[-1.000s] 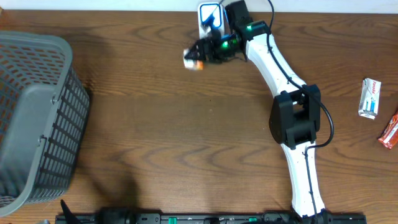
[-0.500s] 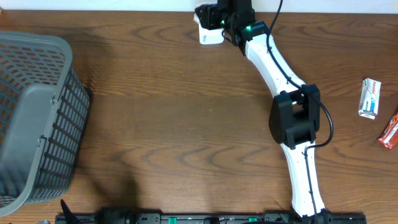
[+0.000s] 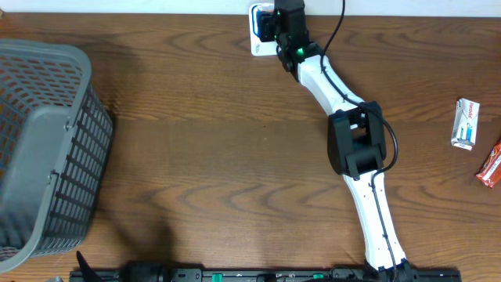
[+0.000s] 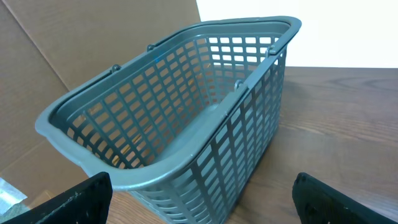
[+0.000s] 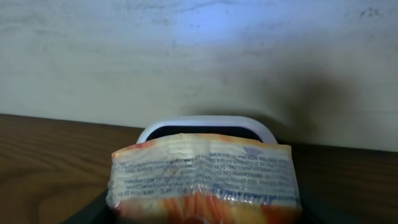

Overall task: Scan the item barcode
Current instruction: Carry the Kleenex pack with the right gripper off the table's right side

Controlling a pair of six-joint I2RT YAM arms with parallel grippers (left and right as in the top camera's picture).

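Observation:
The item, a crinkly orange and white packet with small blue print, fills the bottom of the right wrist view. My right gripper is shut on it, with only dark finger edges showing at either side. Just behind the packet stands the white barcode scanner against the wall. From overhead, the right gripper sits over the scanner at the table's far edge, and the packet is hidden beneath it. My left gripper stands open and empty, facing the grey basket.
The grey plastic basket takes up the table's left side. A white and blue packet and a red packet lie at the right edge. Brown cardboard stands behind the basket. A pale wall rises behind the scanner.
The right gripper has carried the packet from left of the scanner to right over it, turning to face the wall. The arm's elbow has shifted left. The left gripper has not moved.

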